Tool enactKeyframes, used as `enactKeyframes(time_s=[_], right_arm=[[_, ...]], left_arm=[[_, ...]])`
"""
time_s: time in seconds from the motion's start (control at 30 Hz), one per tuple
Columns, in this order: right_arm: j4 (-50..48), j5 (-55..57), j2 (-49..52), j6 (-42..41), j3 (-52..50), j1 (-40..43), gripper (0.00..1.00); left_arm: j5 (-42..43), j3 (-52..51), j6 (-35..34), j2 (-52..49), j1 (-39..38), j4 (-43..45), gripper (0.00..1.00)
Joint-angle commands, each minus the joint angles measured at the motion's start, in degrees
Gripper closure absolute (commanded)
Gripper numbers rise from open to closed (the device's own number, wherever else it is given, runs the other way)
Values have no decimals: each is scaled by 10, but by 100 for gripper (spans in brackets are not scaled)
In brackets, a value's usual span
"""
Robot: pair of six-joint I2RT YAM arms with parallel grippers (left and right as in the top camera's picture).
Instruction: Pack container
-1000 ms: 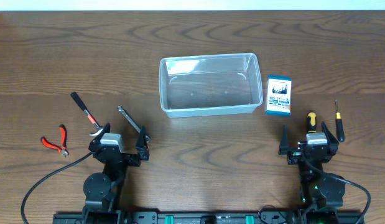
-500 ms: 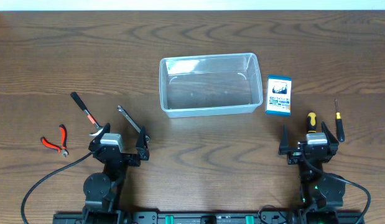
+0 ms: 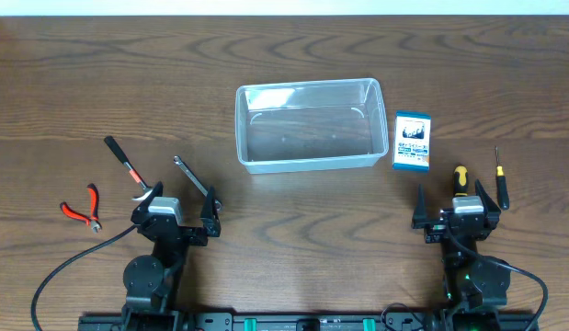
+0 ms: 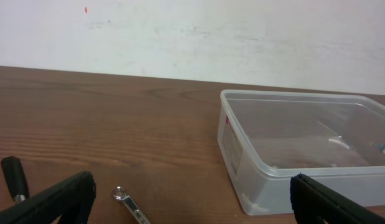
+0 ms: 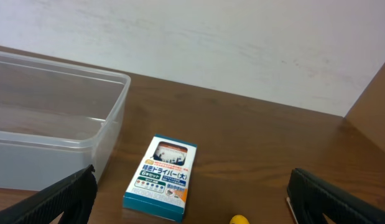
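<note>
Left gripper (image 3: 178, 198) and right gripper (image 3: 450, 196): jaws spread wide, nothing held. A wrench (image 3: 193, 176) lies just ahead of the left gripper. The container (image 3: 308, 165) stands farther out, between the two arms, with a blue-and-white box (image 3: 412, 141) just beside its right wall.

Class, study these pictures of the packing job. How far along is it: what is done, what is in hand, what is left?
Done: nothing; the container is empty. In hand: nothing; the left fingers and right fingers are open and hold nothing. Left: everything. The pliers, black-handled tool, wrench, box, yellow-handled screwdriver and thin screwdriver all lie on the table.
</note>
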State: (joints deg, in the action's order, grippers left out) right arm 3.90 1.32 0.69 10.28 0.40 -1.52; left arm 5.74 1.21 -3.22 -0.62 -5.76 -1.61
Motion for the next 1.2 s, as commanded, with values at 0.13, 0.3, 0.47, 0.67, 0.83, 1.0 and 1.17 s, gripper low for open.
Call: enactKeyframes(time_s=[0.13, 0.3, 0.47, 0.67, 0.83, 1.0, 1.17], right_arm=[[2, 6, -4, -10, -1, 0, 1], [2, 6, -4, -10, -1, 0, 1], [2, 6, -4, -10, -1, 0, 1], [2, 6, -4, -10, -1, 0, 1], [2, 6, -4, -11, -1, 0, 1], [3, 1, -4, -122, -1, 0, 1], [-3, -71, 3, -187, 4, 0, 1]], left_arm=[[2, -10, -5, 3, -2, -20, 2], [2, -10, -5, 3, -2, -20, 2], [2, -10, -5, 3, -2, -20, 2], [2, -10, -5, 3, -2, -20, 2], [2, -10, -5, 3, -2, -20, 2], [-5, -10, 0, 3, -2, -20, 2], [-22, 2, -27, 2, -2, -8, 2]])
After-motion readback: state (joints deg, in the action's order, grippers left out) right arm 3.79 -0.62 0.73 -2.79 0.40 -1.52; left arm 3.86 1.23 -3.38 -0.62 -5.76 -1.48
